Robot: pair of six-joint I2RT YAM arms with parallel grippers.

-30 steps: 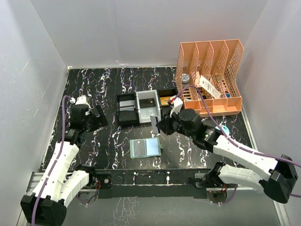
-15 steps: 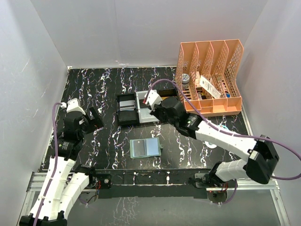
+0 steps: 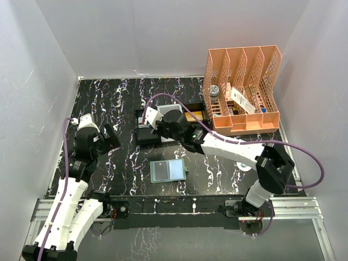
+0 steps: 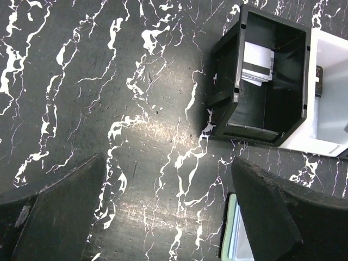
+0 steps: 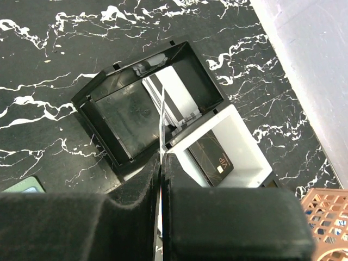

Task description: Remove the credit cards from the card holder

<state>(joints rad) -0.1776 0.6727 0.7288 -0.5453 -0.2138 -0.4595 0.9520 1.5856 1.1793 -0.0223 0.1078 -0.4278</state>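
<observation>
The card holder (image 3: 168, 170) lies open on the table, pale blue-green inside up; its edge shows in the left wrist view (image 4: 230, 235). My right gripper (image 3: 154, 120) is shut on a thin credit card, seen edge-on (image 5: 162, 117), and holds it over the black tray (image 5: 128, 117). Its jaws (image 5: 162, 159) are pressed together on the card. Another dark card (image 5: 213, 158) lies in the white tray (image 5: 247, 155). A light card (image 4: 255, 64) lies in the black tray (image 4: 231, 103). My left gripper (image 3: 107, 136) is open and empty (image 4: 168, 182), left of the trays.
A third black tray (image 3: 194, 110) stands right of the white one. An orange file rack (image 3: 242, 89) with small items stands at the back right. White walls enclose the table on three sides.
My right gripper has carried the card from near the card holder back and left to over the black tray. My left arm has drawn back a little.
</observation>
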